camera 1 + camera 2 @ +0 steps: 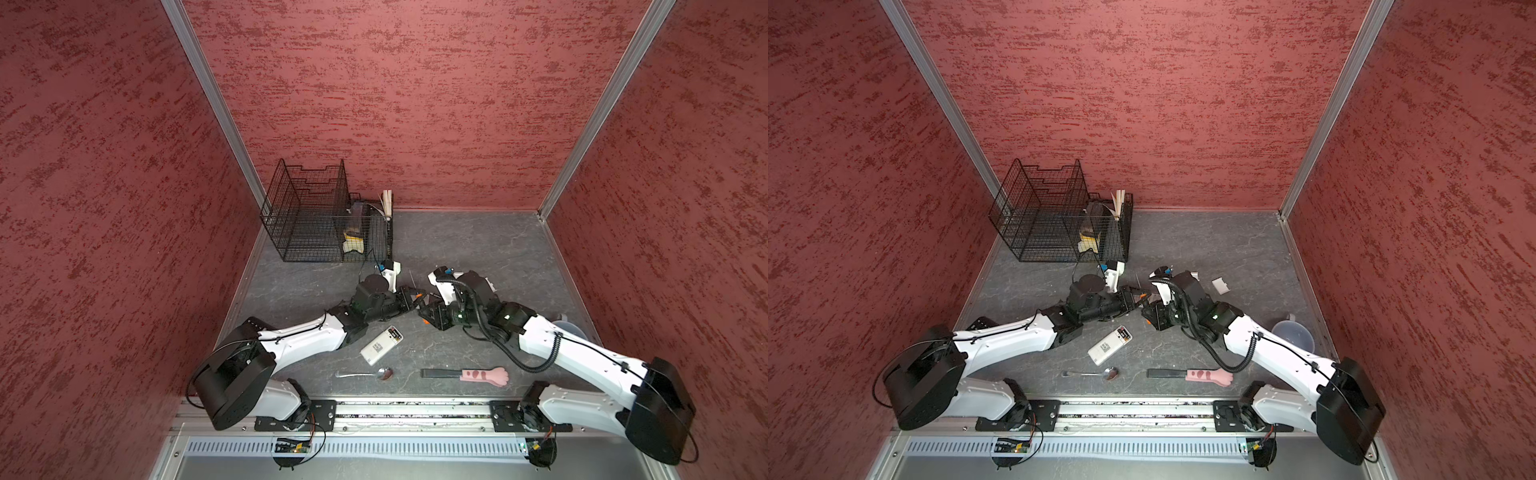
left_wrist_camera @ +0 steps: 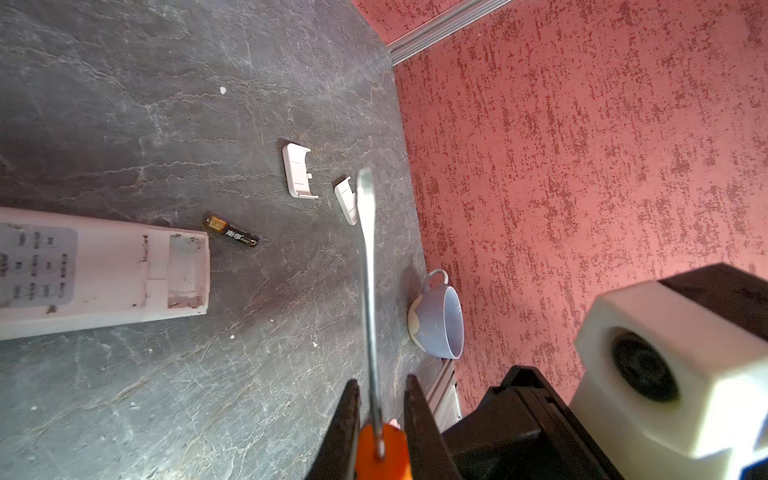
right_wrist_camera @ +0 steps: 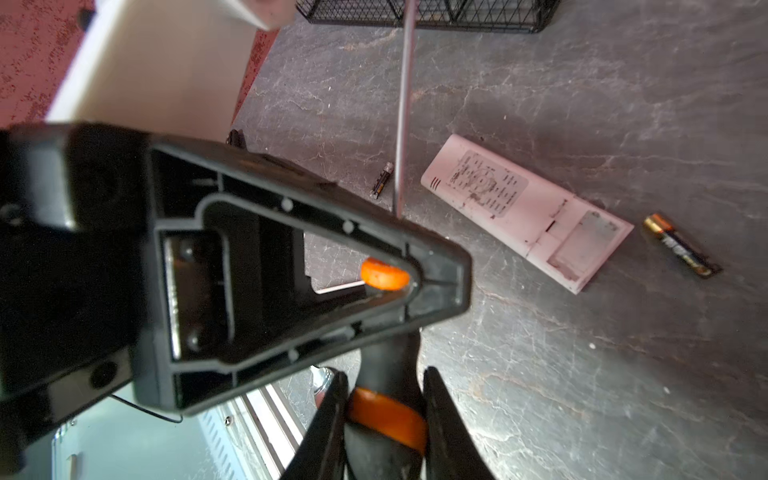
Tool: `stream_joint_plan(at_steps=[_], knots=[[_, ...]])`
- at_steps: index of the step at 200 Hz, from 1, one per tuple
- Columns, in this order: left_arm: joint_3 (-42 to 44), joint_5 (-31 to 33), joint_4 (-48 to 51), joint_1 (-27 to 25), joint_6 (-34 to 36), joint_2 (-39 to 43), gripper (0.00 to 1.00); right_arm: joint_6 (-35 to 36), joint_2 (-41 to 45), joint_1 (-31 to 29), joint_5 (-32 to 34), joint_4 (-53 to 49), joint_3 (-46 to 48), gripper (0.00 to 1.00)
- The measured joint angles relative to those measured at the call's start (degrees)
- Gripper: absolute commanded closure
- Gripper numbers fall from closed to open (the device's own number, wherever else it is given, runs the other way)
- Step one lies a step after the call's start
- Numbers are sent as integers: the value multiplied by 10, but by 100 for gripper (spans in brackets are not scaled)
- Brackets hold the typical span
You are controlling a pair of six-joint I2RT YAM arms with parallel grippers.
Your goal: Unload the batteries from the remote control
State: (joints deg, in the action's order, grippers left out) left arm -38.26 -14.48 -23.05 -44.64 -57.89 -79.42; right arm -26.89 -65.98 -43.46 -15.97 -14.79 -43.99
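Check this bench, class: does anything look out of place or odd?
Yes. The left gripper and right gripper both clamp one screwdriver. A loose battery lies beside the opened remote, with two covers scattered nearby.

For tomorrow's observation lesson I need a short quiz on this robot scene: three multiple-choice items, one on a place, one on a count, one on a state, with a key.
1. Around the white remote, the two loose batteries lie:
A. inside its compartment
B. on the table, one off each end
C. stacked on top of it

2. White battery covers lying on the table:
A. two
B. three
C. five

3. The screwdriver is:
A. lying flat on the table
B. standing upright, untouched
C. gripped by both grippers

Key: 1 B, the right wrist view shows a battery past each end. 2 A, the left wrist view shows two. 3 C, the left gripper clamps its orange collar, the right gripper its handle.
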Motion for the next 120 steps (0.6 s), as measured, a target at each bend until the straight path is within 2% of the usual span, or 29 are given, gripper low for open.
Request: stream_joint_plan(at_steps=[14,57,84,120], knots=[[0,5,-11,12,-8,0,100,-15,22,0,14,18,12,55],[0,35,-37,75,-59,-1,100,-71,83,0,74,142,82,49],[-3,46,-48,88,-95,-1,100,-109,67,-2,102,236,118,46],[-17,58,-51,91,-120,-1,100,-141,21,-2,122,343,121,44]])
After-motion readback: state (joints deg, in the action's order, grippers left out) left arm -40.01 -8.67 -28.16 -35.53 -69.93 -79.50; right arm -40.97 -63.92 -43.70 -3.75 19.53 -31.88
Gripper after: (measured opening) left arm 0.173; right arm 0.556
